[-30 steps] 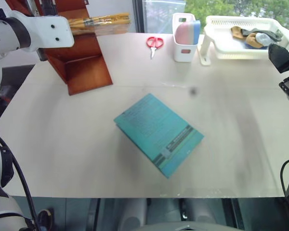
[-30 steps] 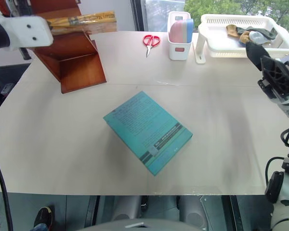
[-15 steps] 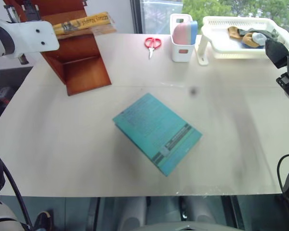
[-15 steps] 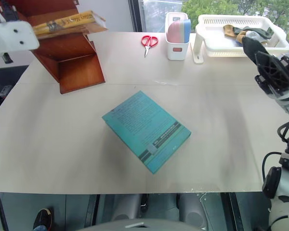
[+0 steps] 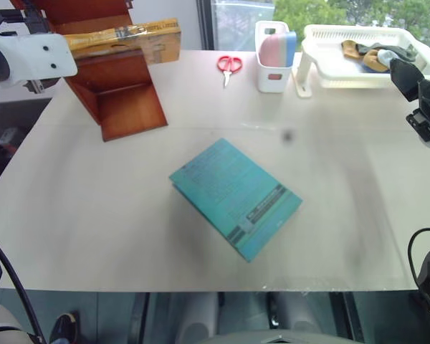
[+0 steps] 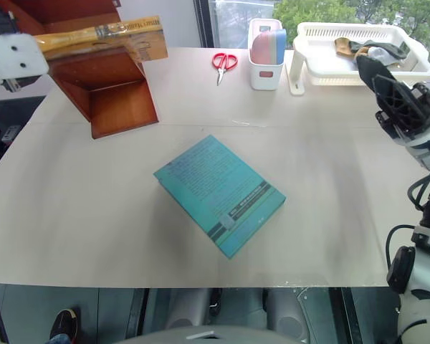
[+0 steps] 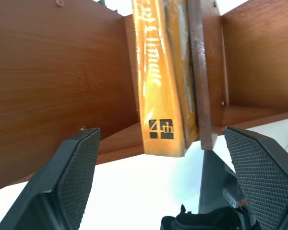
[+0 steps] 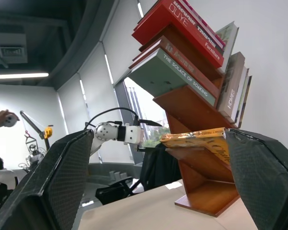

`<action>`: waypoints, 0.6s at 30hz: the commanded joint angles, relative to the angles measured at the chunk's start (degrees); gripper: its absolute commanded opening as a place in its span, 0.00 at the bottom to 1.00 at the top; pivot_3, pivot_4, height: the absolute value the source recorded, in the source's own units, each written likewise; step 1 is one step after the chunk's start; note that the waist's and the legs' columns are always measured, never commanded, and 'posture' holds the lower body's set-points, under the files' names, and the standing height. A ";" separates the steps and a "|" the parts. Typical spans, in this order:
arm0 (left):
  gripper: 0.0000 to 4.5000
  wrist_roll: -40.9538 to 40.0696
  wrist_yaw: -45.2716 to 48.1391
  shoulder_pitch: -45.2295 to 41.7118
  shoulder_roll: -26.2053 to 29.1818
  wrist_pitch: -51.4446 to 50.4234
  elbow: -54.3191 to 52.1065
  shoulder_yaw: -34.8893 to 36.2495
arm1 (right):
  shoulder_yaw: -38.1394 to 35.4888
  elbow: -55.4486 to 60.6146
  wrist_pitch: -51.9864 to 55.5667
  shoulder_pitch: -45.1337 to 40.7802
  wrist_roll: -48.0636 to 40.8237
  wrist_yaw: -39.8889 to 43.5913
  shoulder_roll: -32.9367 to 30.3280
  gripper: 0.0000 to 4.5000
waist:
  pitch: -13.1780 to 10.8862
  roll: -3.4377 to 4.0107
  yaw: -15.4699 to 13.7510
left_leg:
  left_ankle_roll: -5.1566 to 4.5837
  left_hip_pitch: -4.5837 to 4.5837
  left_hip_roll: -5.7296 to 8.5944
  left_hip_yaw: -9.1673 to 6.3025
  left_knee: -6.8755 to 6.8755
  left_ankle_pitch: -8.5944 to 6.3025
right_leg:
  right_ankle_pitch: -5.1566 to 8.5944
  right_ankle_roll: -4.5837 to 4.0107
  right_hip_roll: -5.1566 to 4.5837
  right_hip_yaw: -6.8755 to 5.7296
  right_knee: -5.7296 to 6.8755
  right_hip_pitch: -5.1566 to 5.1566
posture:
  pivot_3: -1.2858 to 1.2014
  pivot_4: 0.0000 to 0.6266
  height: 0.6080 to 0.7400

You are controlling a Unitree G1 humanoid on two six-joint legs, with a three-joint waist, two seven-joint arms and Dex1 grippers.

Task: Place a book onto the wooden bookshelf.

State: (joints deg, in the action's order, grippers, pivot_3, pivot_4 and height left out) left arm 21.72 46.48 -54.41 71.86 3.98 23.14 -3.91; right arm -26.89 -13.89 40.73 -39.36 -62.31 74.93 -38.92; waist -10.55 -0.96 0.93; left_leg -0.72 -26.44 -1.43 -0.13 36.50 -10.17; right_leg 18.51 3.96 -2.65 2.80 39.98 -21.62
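The wooden bookshelf (image 5: 118,86) is standing at the far left corner of the table (image 5: 93,215). The book (image 5: 125,34) is lying flat on one of its shelves, sticking out toward the right. Another book (image 5: 235,198) is lying in the middle of the table. Behind it, at the far edge, the scissors (image 5: 229,65) are lying left of a small box (image 5: 274,57). A basket (image 5: 358,61) is sitting right of that box.

glossy book (image 7: 158,81) — wooden bookshelf (image 7: 57,72)
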 commanded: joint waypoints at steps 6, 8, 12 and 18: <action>0.98 -26.37 8.84 13.98 -9.18 -25.51 -30.70 16.80 | 0.01 3.03 -1.49 6.41 4.60 2.64 -4.99 1.00 | 0.05 0.01 -0.36 | -0.01 -0.02 -0.11 -0.15 0.04 0.00 | 0.00 0.00 -0.07 -0.08 -0.05 0.08 | 0.52 0.24 1.00; 0.98 -29.57 8.66 18.76 -10.88 -31.14 -36.73 18.88 | 1.02 3.71 -2.99 9.28 7.15 3.70 -6.20 1.00 | 0.04 0.01 -0.16 | 0.00 -0.03 -0.10 -0.18 0.06 0.00 | 0.00 0.00 -0.06 -0.06 -0.05 0.07 | 0.52 0.24 1.00; 0.98 -31.43 4.53 31.87 -15.98 -37.85 -44.00 21.82 | 4.22 4.87 -11.00 17.46 16.63 4.99 -8.24 1.00 | 0.12 0.15 0.44 | 0.00 0.05 -0.10 -0.19 0.09 0.00 | 0.00 0.00 0.06 0.08 0.05 0.04 | 0.52 0.24 1.00; 0.98 -37.11 -0.97 47.00 -27.78 -42.55 -48.69 26.71 | 6.66 1.20 -27.62 23.53 29.88 1.90 -8.05 1.00 | 0.11 0.13 1.02 | 0.01 0.42 -0.14 -0.10 0.10 0.00 | -0.01 0.00 0.09 0.22 0.12 0.30 | 0.52 0.24 1.00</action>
State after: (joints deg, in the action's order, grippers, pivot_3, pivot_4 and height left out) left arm -13.21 46.94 -9.33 45.22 -37.86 -21.98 18.51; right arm -19.42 -12.58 17.11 -16.57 -34.13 76.61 -46.12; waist -10.45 -0.83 1.95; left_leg -0.72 -25.91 -1.59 -0.23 36.60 -10.18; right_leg 18.50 3.97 -2.56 3.02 40.07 -21.19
